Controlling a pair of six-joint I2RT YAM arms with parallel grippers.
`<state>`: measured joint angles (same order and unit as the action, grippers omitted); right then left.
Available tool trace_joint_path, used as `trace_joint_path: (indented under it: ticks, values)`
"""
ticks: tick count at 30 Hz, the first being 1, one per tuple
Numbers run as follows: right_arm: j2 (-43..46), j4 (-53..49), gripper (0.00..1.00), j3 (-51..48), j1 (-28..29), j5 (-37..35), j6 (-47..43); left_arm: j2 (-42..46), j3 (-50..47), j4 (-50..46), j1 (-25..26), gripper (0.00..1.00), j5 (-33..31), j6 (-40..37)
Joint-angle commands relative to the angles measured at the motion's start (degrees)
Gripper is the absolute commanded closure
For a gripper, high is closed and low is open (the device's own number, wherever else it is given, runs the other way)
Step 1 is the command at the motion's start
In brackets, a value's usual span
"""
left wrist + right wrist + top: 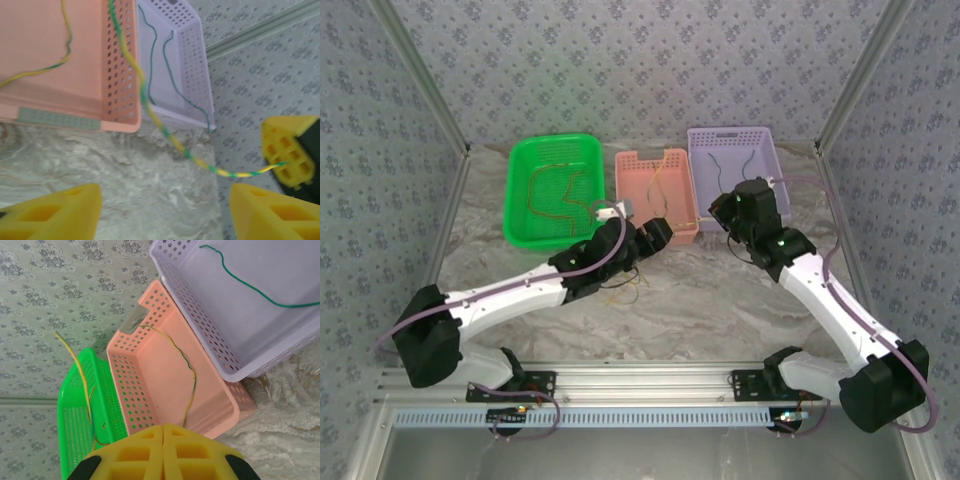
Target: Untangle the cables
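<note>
Jaws on right gripper point(163, 432) pressed together at lower centre, pinching yellow-green cable point(193, 385) trailing out of pink basket point(127, 390). Left gripper point(162, 215) spread along bottom edge, above table point(100, 165). Teal cables point(165, 57) in purple basket point(192, 50), top centre.

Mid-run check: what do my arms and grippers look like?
The left arm and right arm are white links with black joints and bases, a purple cable along each, green lights on joints. The left gripper and right gripper have yellow block fingers with square recesses.

Yellow-green cable point(150, 112) across pink basket point(75, 75)
</note>
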<state>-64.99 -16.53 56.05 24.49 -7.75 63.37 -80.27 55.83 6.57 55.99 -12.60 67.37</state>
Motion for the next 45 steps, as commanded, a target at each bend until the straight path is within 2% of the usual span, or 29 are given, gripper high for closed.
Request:
trace_joint_path:
  ticks: [1, 3, 12, 14, 18, 22, 24, 25, 28, 33, 37, 39, 45]
  values:
    - [0.45, 4.3, 1.0, -1.86, -0.32, 0.78, 4.68, -1.77, 3.48, 3.56, -0.16, 0.41, 0.44, 3.03]
    - [0.74, 5.19, 1.0, -2.82, -0.41, 1.45, 5.43, -2.92, 3.23, 4.91, -0.73, 0.48, 1.2, 3.86]
    - [3.44, 9.28, 1.0, -7.9, -0.41, 4.1, 8.99, -6.92, 2.5, 9.83, -2.54, 0.65, 2.65, 7.18]
    - [3.97, 9.44, 1.0, -8.62, -0.35, 4.49, 8.96, -7.31, 2.79, 9.86, -2.77, 0.72, 2.54, 7.25]
    - [5.23, 9.2, 1.0, -9.6, -0.48, 4.63, 8.5, -7.11, 2.48, 9.84, -3.05, 1.0, 2.23, 6.66]
    - [4.45, 7.03, 0.98, -8.02, -0.67, 6.72, 4.75, -5.9, 2.46, 7.16, -4.49, 1.0, 2.32, 5.32]
    - [5.03, 2.84, 0.71, -5.85, -0.62, 5.73, 1.62, -5.23, 3.14, 3.72, -6.6, 1.0, 3.2, 4.18]
    - [6.06, 0.77, 0.63, -4.95, -0.52, 4.55, -0.39, -4.95, 3.74, 1.56, -7.97, 1.0, 3.7, 3.15]
    - [11.04, -3.92, 0.51, -4.3, -0.6, 0.38, -4.84, -4.29, 5.09, -2.09, -11.86, 1.0, 4.64, -0.68]
    - [17.2, -10.94, 0.48, -2.06, -1.37, -2.32, -12.95, -7.8, 12.31, -9.79, -18.21, 1.0, 7.1, -9.19]
    - [19.63, -13.15, 0.48, -1.51, -1.46, -2.62, -16.11, -12.18, 15.75, -8.44, -22.47, 1.0, 10.92, -13.15]
    - [20.12, -13.31, 0.48, -1.8, -1.47, -2.38, -16.94, -14.63, 18.51, -9.77, -23.9, 1.0, 12.17, -14.88]
    - [18.88, -12.06, 0.48, -2.83, -1.89, 0.61, -19.32, -23.44, 32.88, -23.24, -25.6, 1.0, 14.17, -23.43]
